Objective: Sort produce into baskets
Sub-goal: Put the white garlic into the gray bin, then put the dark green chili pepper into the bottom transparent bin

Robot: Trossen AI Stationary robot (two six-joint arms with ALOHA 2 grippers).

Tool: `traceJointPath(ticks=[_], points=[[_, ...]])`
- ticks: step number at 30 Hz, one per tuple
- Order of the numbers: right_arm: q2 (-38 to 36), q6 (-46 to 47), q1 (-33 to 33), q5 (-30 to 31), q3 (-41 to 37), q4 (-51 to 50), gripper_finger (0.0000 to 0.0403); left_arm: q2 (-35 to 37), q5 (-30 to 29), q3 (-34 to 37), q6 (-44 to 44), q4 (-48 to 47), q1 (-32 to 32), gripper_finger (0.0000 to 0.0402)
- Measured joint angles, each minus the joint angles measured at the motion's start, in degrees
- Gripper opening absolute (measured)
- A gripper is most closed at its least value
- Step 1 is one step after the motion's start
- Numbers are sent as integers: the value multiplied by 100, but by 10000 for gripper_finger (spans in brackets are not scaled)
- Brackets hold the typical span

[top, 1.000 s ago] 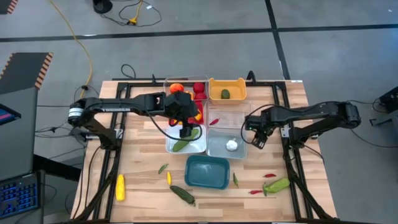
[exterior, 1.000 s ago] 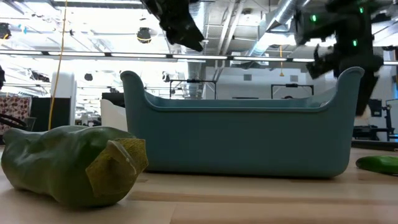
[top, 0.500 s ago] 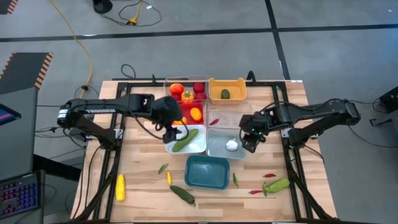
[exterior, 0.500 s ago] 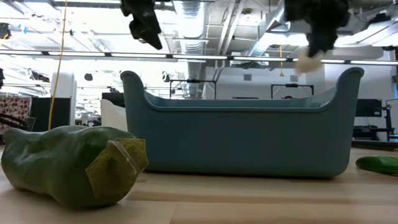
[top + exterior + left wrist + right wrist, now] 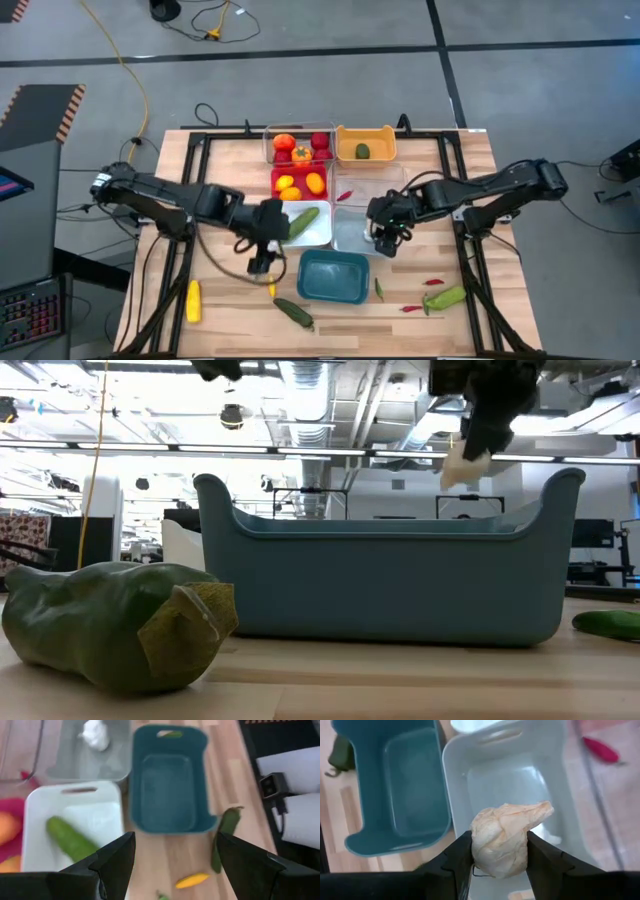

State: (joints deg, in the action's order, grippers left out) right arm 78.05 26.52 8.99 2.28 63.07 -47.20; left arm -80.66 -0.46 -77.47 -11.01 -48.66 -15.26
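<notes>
My right gripper [image 5: 385, 240] is shut on a white garlic [image 5: 505, 840] above the pale grey-blue tray [image 5: 555, 780]. The garlic also shows in the low view [image 5: 465, 460], above the rim of the teal tray [image 5: 390, 580]. My left gripper [image 5: 262, 258] is open and empty [image 5: 175, 847] over the bare table, near-left of the white tray [image 5: 318, 235]. A green cucumber [image 5: 298, 222] lies in the white tray. The red tray [image 5: 278, 172] holds orange and yellow fruits. The far clear tray [image 5: 270, 140] holds red tomatoes and an orange fruit. My right gripper pinches the garlic bulb by its two opposite sides [image 5: 477, 842] between its two fingers. The fingers come from above, pointing down. The garlic is lifted clear, over the pale grey-blue tray.
The orange tray [image 5: 345, 135] holds a green piece. A red chili [image 5: 344, 195] lies in the second clear tray. Near the front edge lie yellow corn [image 5: 192, 300], a cucumber [image 5: 293, 312], small green and yellow pieces, red chilies [image 5: 433, 282] and a green vegetable [image 5: 448, 297].
My left gripper has gone from over the white tray toward the table's near edge, and the cucumber now lies in that tray. My right gripper has gone left to the pale grey-blue tray, carrying the garlic it already held and lifting it higher.
</notes>
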Motion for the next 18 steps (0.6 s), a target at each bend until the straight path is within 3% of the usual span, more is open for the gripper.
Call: traceJointPath(ticks=[8,13,18], points=[[650,-303,-55,-290,-2,12,204,-217,-776,2,-459,323,-942,265],[931,-398,-62,-373,-4,-23,239,-653,-817,0,-524,499,-1199,265],[1028,-405,-138,-382,-4,-132,248,-1144,-776,0,-491,581,-1313,265]])
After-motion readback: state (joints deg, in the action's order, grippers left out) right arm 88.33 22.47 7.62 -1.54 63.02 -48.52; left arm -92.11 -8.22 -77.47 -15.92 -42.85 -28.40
